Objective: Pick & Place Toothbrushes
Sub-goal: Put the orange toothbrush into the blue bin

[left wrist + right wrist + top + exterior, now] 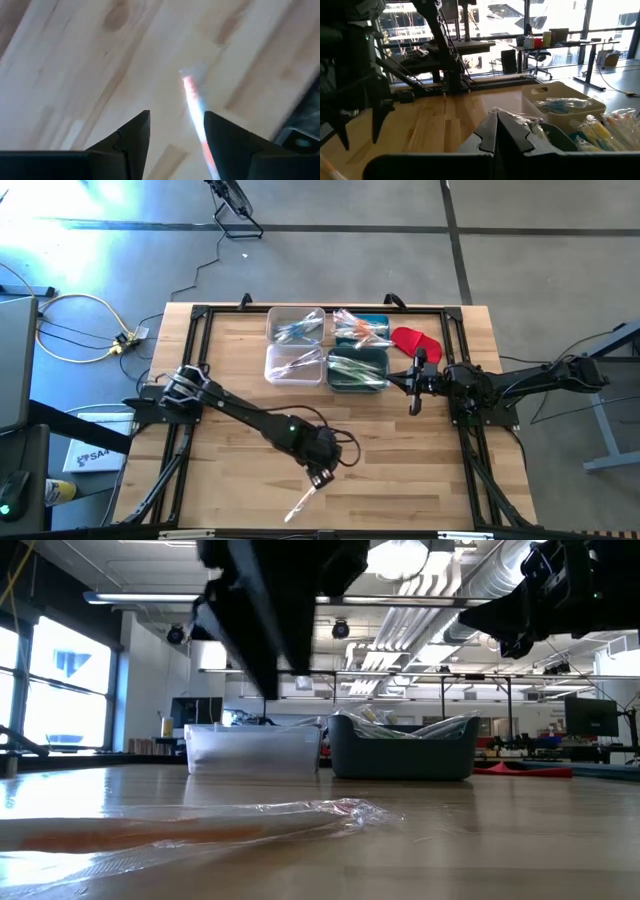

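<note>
Above the counter's [230, 470] near edge, the left claw [320, 478] gapes over a wrapped toothbrush [301, 504]; descending off-centre could nudge it overboard. Right claw [416, 406] closed, empty.

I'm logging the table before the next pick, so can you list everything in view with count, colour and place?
Loose toothbrush: one, wrapped, orange-accented, near table edge below the left pincer.
Clear bins: two, far side, left column, toothbrushes inside.
Dark teal bins: two, right of the clear ones, toothbrushes inside.
Red cloth: one, right of the bins.
Table: one, light wood.
Left pincer: open, over the loose toothbrush.
Right pincer: shut, empty, beside the bins.
</note>
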Controlling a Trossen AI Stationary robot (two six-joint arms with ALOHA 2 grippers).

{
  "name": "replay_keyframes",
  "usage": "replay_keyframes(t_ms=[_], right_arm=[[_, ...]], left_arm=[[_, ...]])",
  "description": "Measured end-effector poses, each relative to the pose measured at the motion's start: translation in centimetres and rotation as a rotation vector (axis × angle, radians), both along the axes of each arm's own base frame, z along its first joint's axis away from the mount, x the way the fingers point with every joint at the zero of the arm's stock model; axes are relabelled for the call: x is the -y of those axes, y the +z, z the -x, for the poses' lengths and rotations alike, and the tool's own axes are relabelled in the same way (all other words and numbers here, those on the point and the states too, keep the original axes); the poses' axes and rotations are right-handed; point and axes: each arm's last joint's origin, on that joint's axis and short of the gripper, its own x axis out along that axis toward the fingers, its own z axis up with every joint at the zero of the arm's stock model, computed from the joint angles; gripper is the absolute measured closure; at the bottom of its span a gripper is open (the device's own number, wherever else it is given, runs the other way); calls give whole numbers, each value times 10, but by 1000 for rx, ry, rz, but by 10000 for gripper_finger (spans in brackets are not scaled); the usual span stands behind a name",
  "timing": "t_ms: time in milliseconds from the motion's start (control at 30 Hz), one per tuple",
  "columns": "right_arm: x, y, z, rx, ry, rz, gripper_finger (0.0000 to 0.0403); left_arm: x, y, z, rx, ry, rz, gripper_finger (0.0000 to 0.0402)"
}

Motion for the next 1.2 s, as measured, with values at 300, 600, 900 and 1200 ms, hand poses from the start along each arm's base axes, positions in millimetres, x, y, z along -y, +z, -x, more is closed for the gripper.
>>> replay_keyframes(t_ms=[300, 600, 900, 1200], right_arm=[[0, -1, 0, -13, 5, -15, 399], [0, -2, 0, -18, 4, -14, 399], [0, -2, 0, -18, 4, -14, 399], [0, -2, 0, -23, 3, -14, 399]], left_arm=[[9, -19, -8, -20, -19, 46, 223], [24, -40, -10, -69, -41, 92, 223], [29, -52, -13, -96, -70, 132, 223], [32, -66, -18, -103, -128, 162, 223]])
